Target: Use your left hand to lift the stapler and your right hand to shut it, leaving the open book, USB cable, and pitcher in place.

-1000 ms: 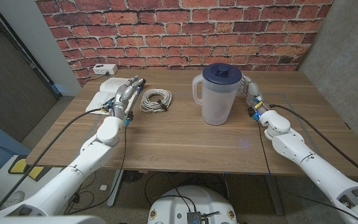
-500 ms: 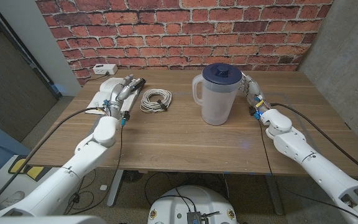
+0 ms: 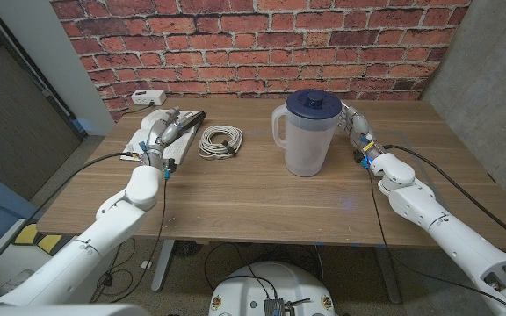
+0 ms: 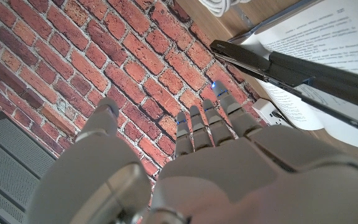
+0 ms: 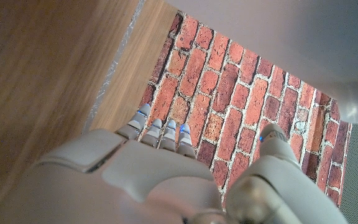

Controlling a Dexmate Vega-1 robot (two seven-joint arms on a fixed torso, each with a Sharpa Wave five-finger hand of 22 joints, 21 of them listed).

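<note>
A black stapler (image 3: 191, 118) lies open on the right page of the open book (image 3: 144, 139) at the table's back left. In the left wrist view the stapler (image 4: 291, 65) stretches across the printed page (image 4: 337, 34), beside my fingertips. My left hand (image 3: 159, 132) hovers over the book just left of the stapler, fingers straight and apart, holding nothing. The coiled white USB cable (image 3: 220, 140) lies right of the book. The clear pitcher (image 3: 307, 133) with a blue lid stands mid-table. My right hand (image 3: 357, 128) is open close behind its right side.
A white power strip (image 3: 148, 97) sits at the back left corner against the brick wall (image 3: 262, 44); it also shows past the book as a power strip (image 4: 268, 112). Bare wooden table (image 3: 262, 206) spreads across the front. The right wrist view shows tabletop (image 5: 42, 68) and brick wall.
My left hand has slid slightly leftward over the book. The right hand has hardly moved.
</note>
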